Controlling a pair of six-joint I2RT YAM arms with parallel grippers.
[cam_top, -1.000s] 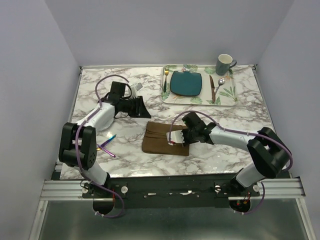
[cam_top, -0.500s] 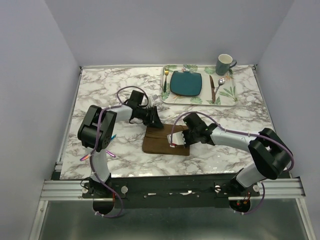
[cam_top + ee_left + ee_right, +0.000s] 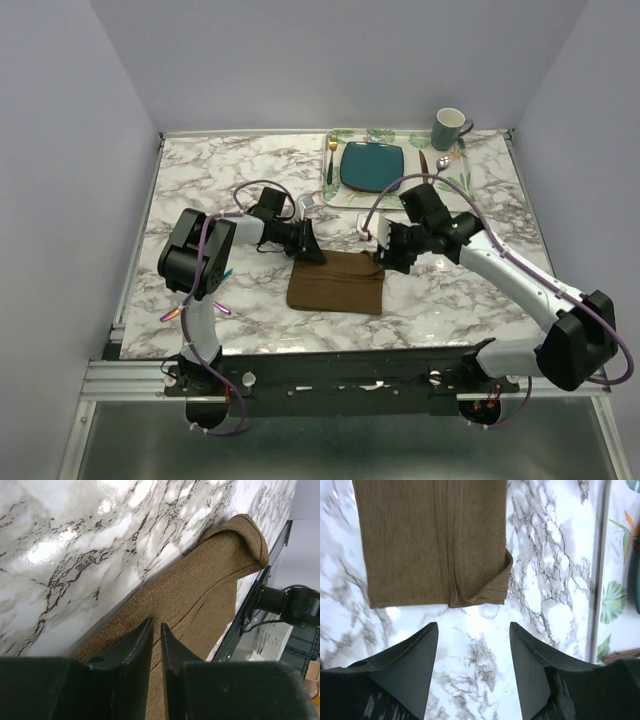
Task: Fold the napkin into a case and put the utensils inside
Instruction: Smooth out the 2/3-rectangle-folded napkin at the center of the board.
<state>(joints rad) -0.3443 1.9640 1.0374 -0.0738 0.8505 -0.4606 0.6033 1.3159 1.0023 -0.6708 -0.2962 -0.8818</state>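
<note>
The folded napkin [image 3: 335, 281] lies mid-desk [image 3: 220, 180], its long axis running 9 to 3 o'clock. Our left gripper [image 3: 308, 245] sits at its 11 o'clock corner, clenched almost shut with cloth seen between the fingers, so we judge it the nearer arm for the next fold. The right gripper [image 3: 386, 247] hovers released, jaws wide, just off the curled 1 o'clock corner. The utensils [image 3: 222, 308] lie well apart at 8 o'clock, partly hidden by the left arm

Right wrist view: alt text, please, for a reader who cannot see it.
A folded brown napkin lies flat on the marble table, its lower right corner curled up. The right gripper hangs open above bare marble just short of it, holding nothing; a leaf-printed placemat edges the right side.
</note>
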